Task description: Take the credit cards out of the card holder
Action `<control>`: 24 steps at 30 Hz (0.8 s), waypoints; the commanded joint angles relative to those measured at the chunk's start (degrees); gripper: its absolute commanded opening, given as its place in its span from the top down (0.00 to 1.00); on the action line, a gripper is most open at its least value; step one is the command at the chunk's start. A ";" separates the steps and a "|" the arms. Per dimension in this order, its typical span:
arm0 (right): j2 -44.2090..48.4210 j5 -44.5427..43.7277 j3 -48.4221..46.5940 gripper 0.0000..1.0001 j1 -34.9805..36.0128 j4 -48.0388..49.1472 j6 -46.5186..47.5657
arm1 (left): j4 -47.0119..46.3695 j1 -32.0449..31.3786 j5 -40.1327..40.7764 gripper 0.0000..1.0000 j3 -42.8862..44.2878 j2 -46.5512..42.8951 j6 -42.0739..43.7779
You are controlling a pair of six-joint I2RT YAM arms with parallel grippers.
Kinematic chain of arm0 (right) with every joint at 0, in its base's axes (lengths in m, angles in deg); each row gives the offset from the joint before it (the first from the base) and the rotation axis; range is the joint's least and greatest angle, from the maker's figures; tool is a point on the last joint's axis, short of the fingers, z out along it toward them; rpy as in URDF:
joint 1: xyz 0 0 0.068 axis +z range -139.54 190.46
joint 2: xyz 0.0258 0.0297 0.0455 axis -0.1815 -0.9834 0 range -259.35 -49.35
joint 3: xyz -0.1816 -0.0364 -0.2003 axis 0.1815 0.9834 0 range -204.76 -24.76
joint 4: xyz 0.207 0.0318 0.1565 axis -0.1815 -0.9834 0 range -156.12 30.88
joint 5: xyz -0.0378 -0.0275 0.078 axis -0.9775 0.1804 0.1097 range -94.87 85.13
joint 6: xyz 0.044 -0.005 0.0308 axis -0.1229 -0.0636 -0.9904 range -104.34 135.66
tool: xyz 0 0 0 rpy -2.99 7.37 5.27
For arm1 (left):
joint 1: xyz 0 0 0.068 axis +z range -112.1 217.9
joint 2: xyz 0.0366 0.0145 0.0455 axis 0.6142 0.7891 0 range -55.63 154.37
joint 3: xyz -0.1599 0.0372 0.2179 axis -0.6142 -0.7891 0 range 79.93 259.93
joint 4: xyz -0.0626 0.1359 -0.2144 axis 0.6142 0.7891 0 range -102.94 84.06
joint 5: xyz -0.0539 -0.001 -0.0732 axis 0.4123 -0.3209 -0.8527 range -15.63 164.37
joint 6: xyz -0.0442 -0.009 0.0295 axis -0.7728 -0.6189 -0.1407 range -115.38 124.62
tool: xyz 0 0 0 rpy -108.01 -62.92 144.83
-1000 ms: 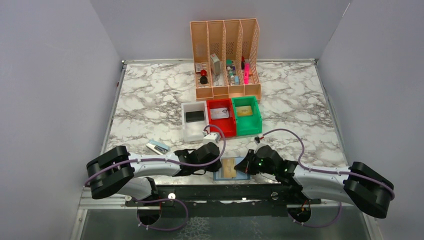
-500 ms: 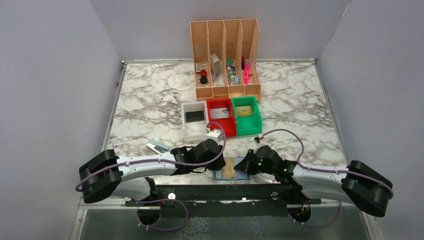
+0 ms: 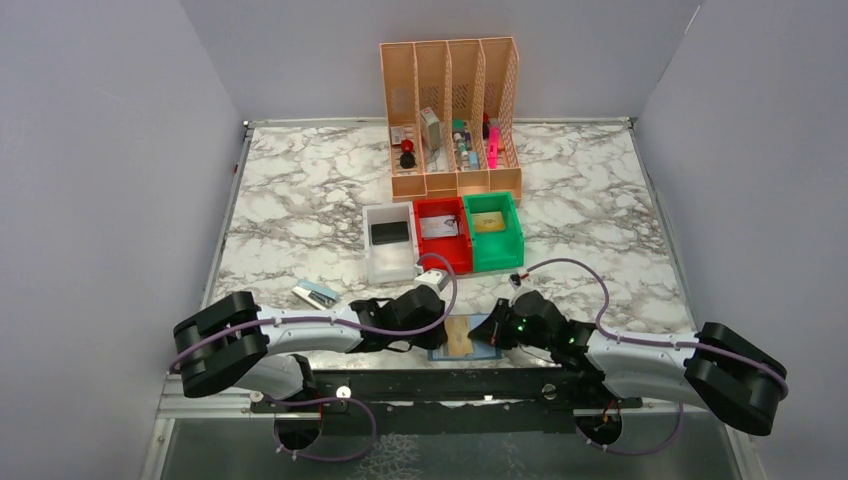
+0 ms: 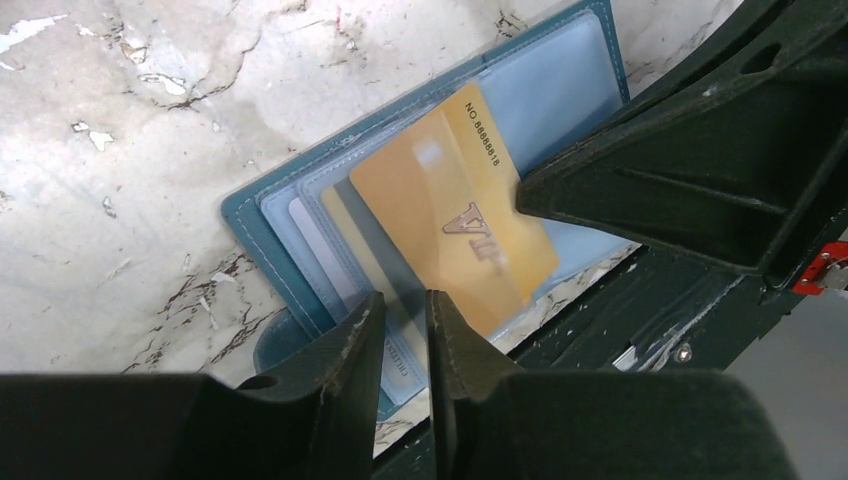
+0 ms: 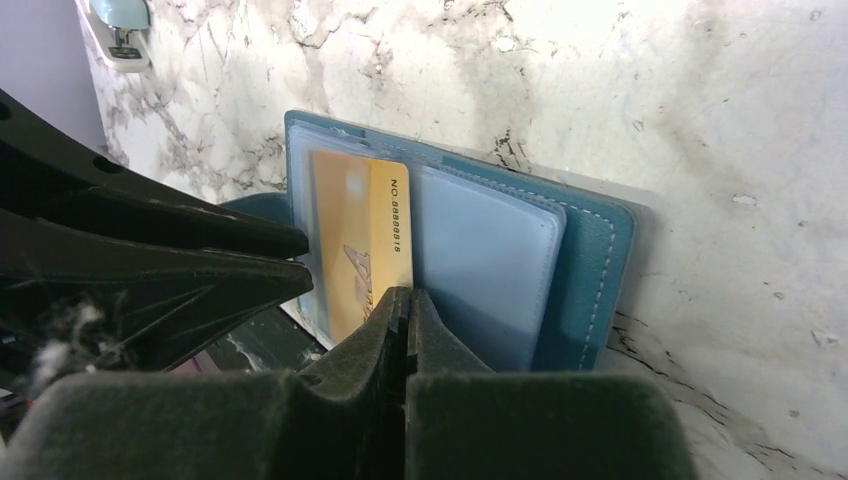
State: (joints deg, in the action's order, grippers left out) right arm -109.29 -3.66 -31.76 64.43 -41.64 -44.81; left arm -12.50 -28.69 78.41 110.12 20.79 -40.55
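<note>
Card holder (image 3: 484, 351) is lying open on the marble surface (image 3: 300, 200), at the near edge, with its pale blue inside and clear pockets facing up.

Both arms are reaching in low toward the holder from opposite sides. The left gripper (image 3: 428, 330) is sitting at the holder's left end, and the right gripper (image 3: 492, 336) at its right end.

In the left wrist view the holder (image 4: 240, 215) is lying just past the left gripper (image 4: 405, 305). These jaws are standing a little apart with a narrow gap between them, and their tips are hovering over the holder's nearest corner. Whether they are pinching anything in that gap cannot be told.

In the right wrist view the right gripper (image 5: 405, 297) is showing its jaws pressed together. The joined tips are meeting the middle of the holder (image 5: 600, 260), between the gold card and the clear pocket beside it. Whether they are pressing down on the holder cannot be told.

The gold card (image 4: 440, 210) is lying skewed across the holder's pockets, one end still tucked in among the sleeves and the other end pointing toward the holder's fold. It is lying just beside the right jaws and just beyond the left ones. From the right wrist the same card (image 5: 360, 230) is covering the holder's left half.

The silvery-grey card (image 4: 318, 250) is showing only as a pale strip inside a sleeve, under the gold card's edge.
</note>
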 commanded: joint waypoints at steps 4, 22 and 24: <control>0.26 1.66 2.86 0.84 -0.26 3.08 -2.18 | -0.58 -0.76 -1.03 0.79 -2.51 2.13 -0.62; 1.10 1.29 4.37 0.99 -0.26 5.02 -3.47 | 3.22 -0.90 2.32 0.85 -2.47 1.33 -1.02; 3.10 -0.05 4.37 0.99 -0.27 2.43 -3.33 | 4.23 -0.90 3.16 0.85 -2.51 0.83 -1.13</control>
State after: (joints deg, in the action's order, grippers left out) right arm -109.03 -1.91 -28.46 64.35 -35.15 -48.83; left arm -14.99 -28.97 79.19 108.99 21.38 -41.67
